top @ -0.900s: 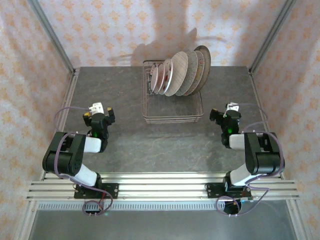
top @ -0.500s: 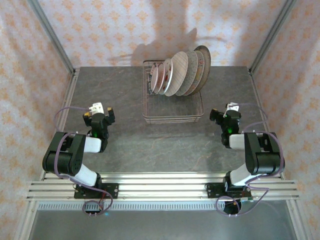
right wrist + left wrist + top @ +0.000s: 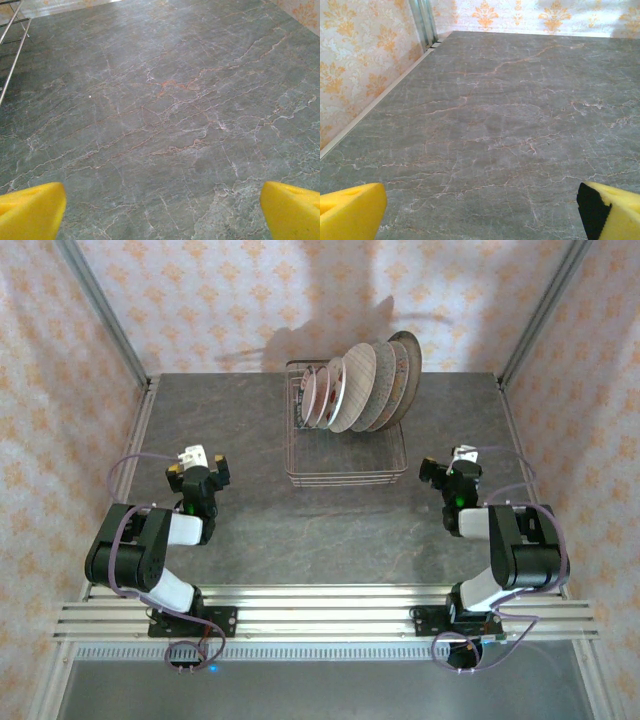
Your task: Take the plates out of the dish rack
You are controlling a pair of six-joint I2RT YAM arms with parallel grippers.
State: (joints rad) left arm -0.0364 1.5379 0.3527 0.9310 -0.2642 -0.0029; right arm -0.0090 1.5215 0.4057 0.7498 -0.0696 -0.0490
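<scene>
Jaws stand wide apart on both arms, holding nothing: the left gripper (image 3: pixel 198 472) and the right gripper (image 3: pixel 452 466) sit low over the grey marbled table (image 3: pixel 300 540), one on either side of the dish rack (image 3: pixel 345 478) and well apart from it. From each wrist, yellow fingertips (image 3: pixel 350 210) frame bare stone. Over the past second nothing has shifted; arms, rack and crockery sit exactly as they did.

All of the plates (image 3: pixel 362 388), about six, remain on edge in the far half of the wire basket, packed close and leaning together toward the right. The larger beige ones are at the right end of the row, and the smaller white ones with red markings at the left. The rack sits at the back of the table, in the middle, near the patterned wall.

Judging by this stillness, unloading has not begun. Every plate is yet to be lifted, and either arm faces a long reach forward and inward first.
</scene>
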